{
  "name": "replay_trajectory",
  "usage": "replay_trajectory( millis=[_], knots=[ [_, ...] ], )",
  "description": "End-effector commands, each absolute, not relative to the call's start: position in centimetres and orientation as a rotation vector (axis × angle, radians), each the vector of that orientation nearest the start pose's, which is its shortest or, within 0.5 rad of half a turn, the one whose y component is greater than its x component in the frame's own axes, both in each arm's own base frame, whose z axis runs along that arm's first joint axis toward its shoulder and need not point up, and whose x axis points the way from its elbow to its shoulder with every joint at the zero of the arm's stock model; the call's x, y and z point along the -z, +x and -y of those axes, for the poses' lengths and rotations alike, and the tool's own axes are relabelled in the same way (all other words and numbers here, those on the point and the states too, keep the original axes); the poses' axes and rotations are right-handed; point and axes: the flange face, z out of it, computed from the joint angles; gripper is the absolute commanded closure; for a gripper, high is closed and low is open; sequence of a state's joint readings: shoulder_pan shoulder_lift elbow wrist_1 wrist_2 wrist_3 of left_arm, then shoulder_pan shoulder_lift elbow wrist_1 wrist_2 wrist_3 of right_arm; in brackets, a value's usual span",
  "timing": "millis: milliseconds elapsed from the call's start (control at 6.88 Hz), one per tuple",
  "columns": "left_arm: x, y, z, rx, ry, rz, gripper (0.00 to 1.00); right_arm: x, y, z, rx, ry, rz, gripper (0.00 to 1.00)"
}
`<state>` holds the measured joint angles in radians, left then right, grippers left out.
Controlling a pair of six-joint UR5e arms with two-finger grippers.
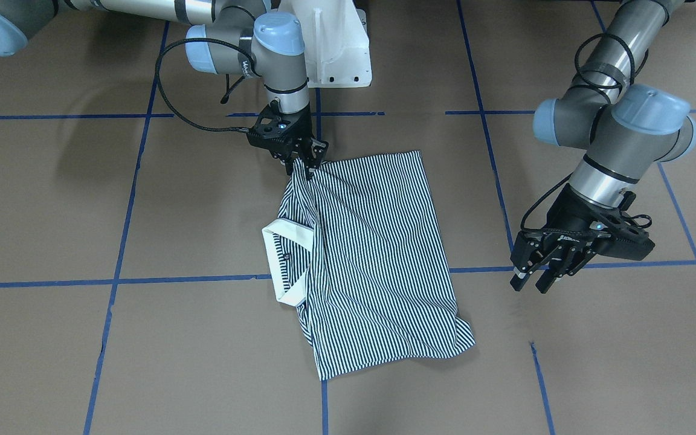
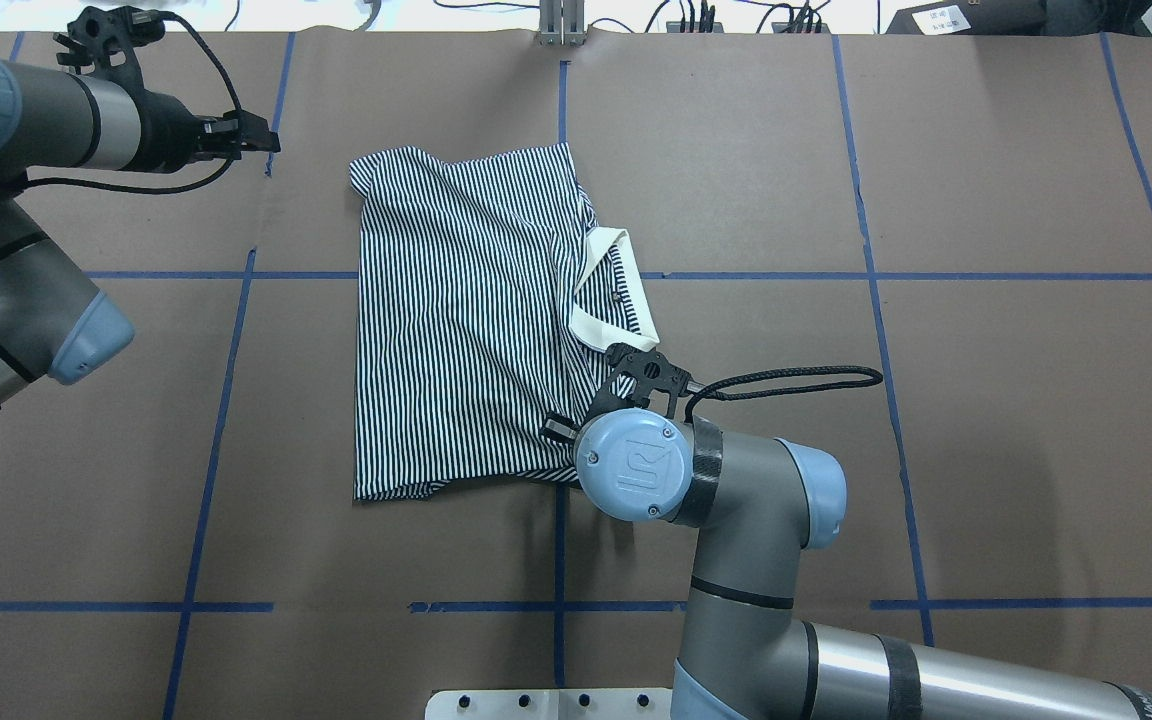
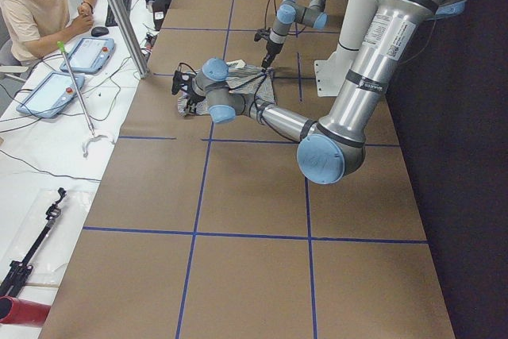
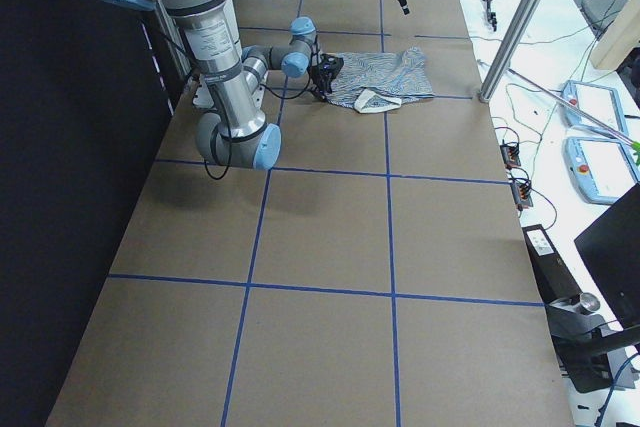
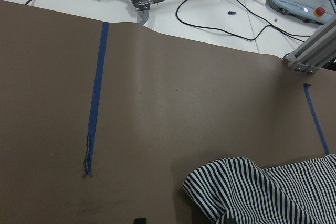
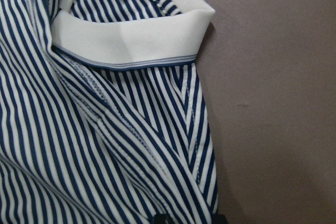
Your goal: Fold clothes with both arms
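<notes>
**One shirt, two grippers: right one closing**

One striped polo shirt (image 1: 372, 254) lies partly folded on the brown table (image 1: 52, 211), with its cream collar (image 1: 281, 266) showing at one edge. Two grippers: the right gripper (image 1: 307, 164) is closing on the shirt's edge nearest the robot. The left gripper (image 1: 534, 281) hangs apart from the cloth, fingers spread.
</notes>
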<state>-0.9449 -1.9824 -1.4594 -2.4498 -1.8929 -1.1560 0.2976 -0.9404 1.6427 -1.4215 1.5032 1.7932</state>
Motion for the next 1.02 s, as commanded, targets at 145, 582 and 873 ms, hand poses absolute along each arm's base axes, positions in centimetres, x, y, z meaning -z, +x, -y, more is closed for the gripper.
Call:
replay_trajectory(
  millis=[145,582,873],
  knots=[
    [-38.0,31.0,60.2,0.275,0.515,-1.090,0.42,-24.0,-62.2,33.7,-0.514,0.091,0.860,1.00],
    [-38.1,31.0,60.3,0.276,0.514,-1.089,0.42,-23.7,-61.4,34.5,-0.467,0.038,0.865,1.00],
    [-37.5,31.0,60.1,0.283,0.513,-1.099,0.42,-23.0,-60.2,34.9,-0.468,0.031,0.883,1.00]
  ],
)
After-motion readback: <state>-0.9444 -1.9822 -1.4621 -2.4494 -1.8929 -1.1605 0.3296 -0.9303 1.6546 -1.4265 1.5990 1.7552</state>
